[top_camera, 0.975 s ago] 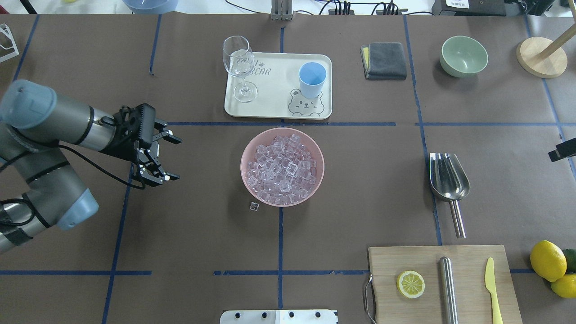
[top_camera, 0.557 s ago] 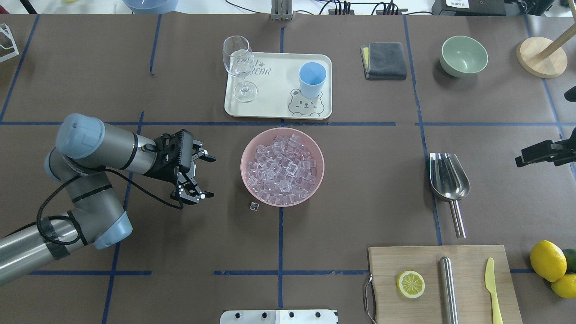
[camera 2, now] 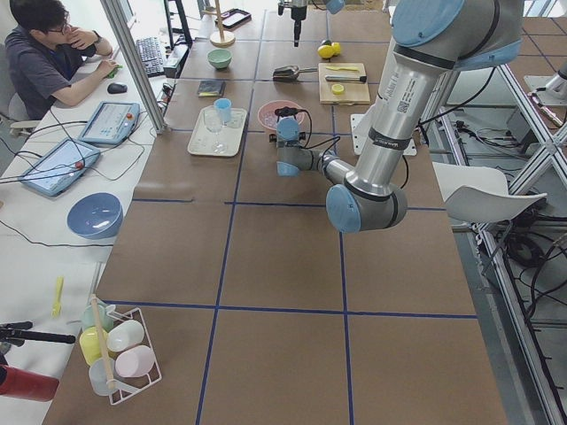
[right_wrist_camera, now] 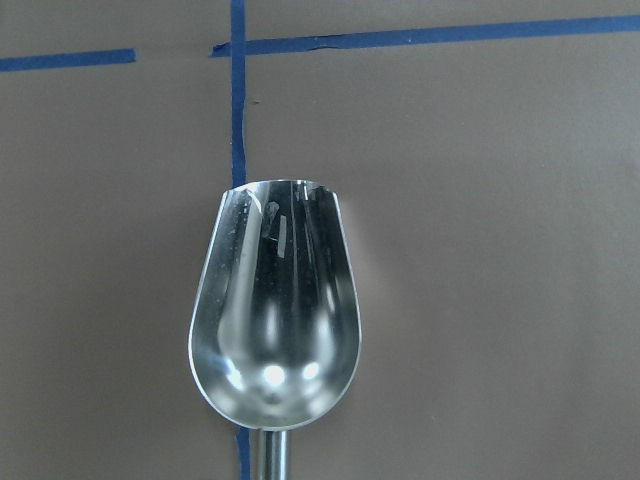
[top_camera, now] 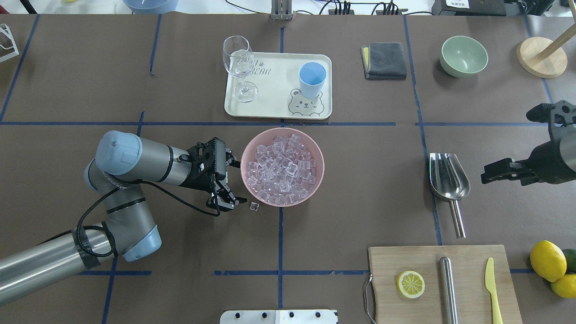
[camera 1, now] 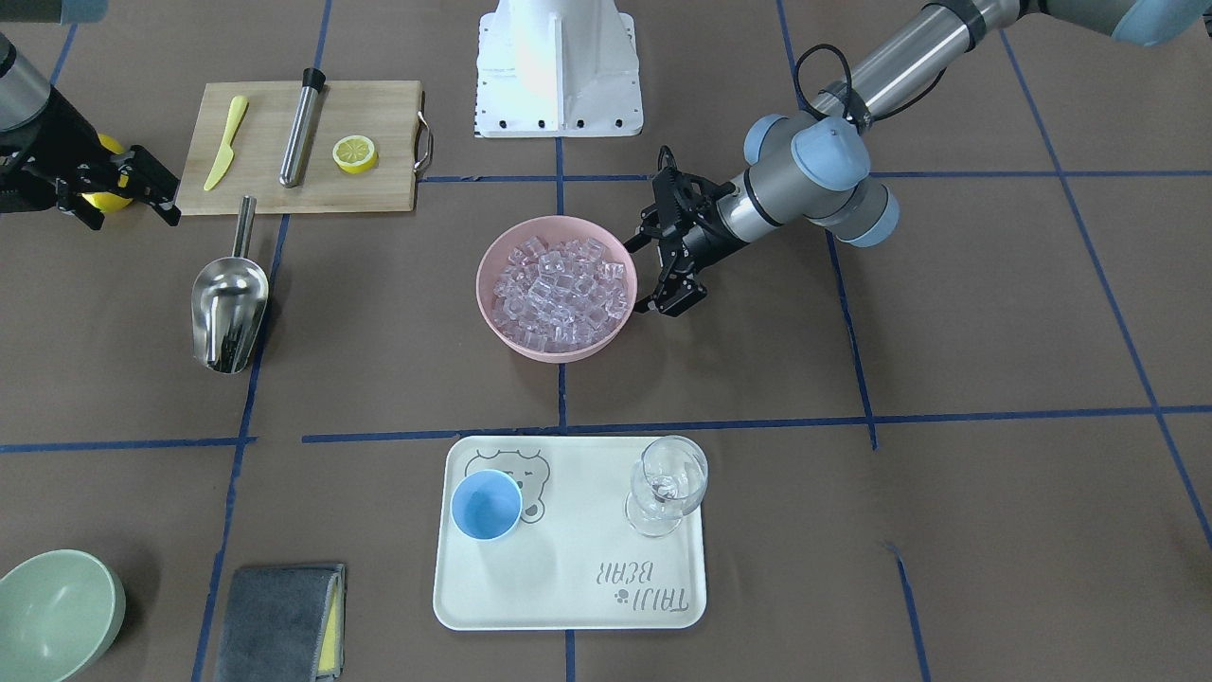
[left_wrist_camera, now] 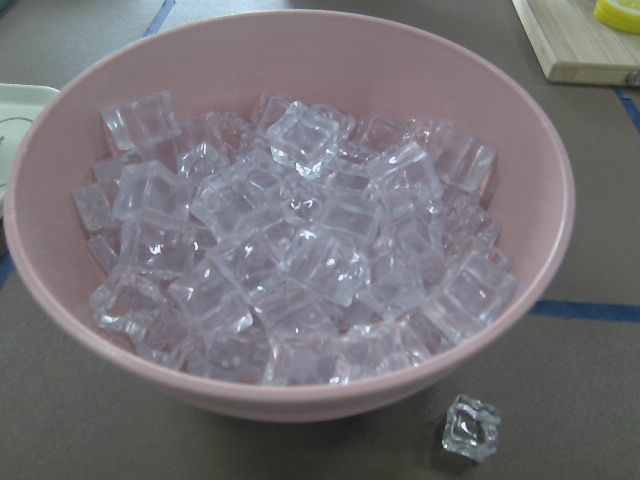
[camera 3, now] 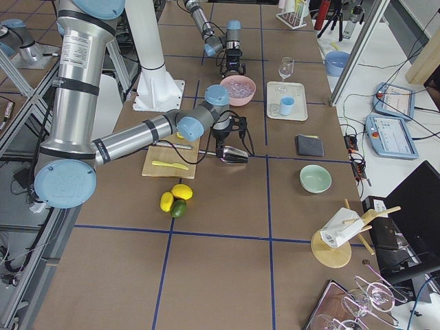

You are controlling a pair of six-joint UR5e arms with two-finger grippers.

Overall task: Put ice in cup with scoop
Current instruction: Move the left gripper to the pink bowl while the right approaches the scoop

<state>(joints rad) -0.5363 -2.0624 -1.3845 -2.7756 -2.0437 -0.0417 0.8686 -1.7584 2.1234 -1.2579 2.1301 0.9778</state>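
The ice fills a pink bowl at the table's middle, and also shows in the left wrist view. One stray cube lies on the table by the bowl. My left gripper is open and empty, right beside the bowl's left rim. The steel scoop lies on the table to the right, handle toward me, trough empty. My right gripper is open and empty, hovering to the right of the scoop. The light-blue cup stands empty on a white tray.
A wine glass stands on the tray's left. A grey cloth, green bowl and wooden stand sit at the back right. A cutting board with steel cylinder, lemon slice and knife lies front right, lemons beside it.
My left arm has swung right, bringing its open gripper up to the pink bowl. My right gripper has come in from the right edge toward the scoop.
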